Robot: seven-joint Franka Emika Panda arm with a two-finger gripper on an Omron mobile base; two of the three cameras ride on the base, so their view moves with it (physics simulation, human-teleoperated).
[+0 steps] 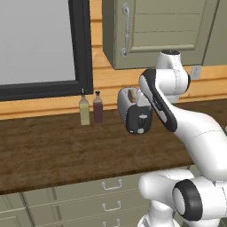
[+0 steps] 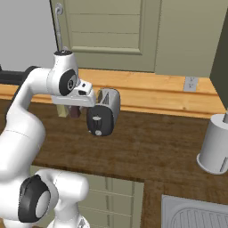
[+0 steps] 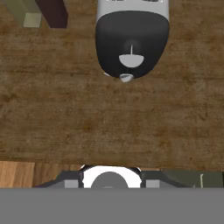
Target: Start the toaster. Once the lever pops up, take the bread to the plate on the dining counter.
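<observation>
The toaster point(image 1: 133, 111) stands near the back of a wood countertop with handled drawers, its black end panel point(image 3: 131, 43) facing me. The grey lever point(image 3: 131, 60) sits in the panel's vertical slot, with a small pale knob point(image 3: 126, 78) below it. A brown slice of bread point(image 1: 131, 94) stands in a top slot. My gripper point(image 2: 84, 103) hovers just off the toaster's black end and looks down on the counter in front of it. Its fingers are hidden, so its state is unclear. The plate and the dining counter are out of view.
Two bottles, one olive point(image 1: 84, 111) and one dark red point(image 1: 98, 108), stand left of the toaster. To the right are a grey cylinder point(image 2: 216, 144) and a sink point(image 2: 196, 216). A wall cabinet point(image 1: 155, 31) hangs overhead, beside a window point(image 1: 35, 40).
</observation>
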